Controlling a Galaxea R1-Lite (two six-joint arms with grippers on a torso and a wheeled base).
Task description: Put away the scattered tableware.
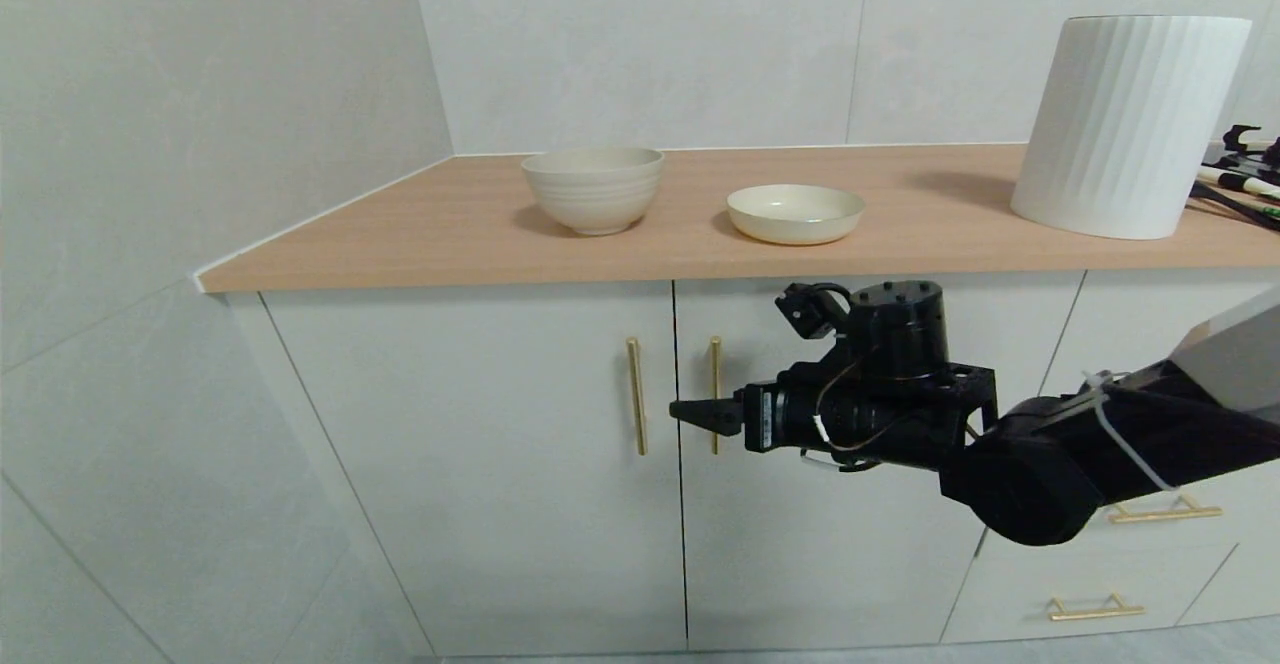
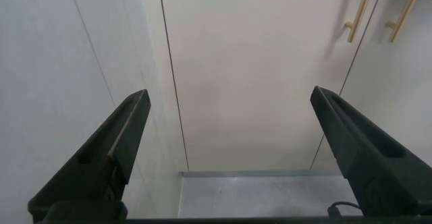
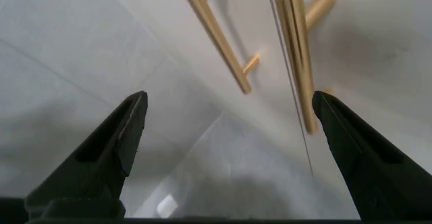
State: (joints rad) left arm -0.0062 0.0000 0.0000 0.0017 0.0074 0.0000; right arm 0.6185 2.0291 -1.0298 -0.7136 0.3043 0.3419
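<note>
A cream ribbed bowl (image 1: 592, 189) and a shallow cream dish (image 1: 795, 212) stand on the wooden counter (image 1: 400, 244), apart from each other. My right gripper (image 1: 697, 412) hovers below the counter edge, in front of the two gold door handles (image 1: 636, 396) of the white cabinet. In the right wrist view it (image 3: 228, 102) is open, with the nearer handle (image 3: 297, 55) and the farther handle (image 3: 223, 35) ahead of the fingers and nothing held. My left gripper (image 2: 229, 96) is open and empty, low down before the left cabinet door (image 2: 256, 82).
A tall white ribbed container (image 1: 1135, 124) stands at the counter's right, with utensils (image 1: 1245, 179) beside it. Drawers with gold handles (image 1: 1165, 514) sit at the lower right. A tiled wall (image 1: 150, 244) closes off the left side. Grey floor (image 2: 250, 197) lies below the doors.
</note>
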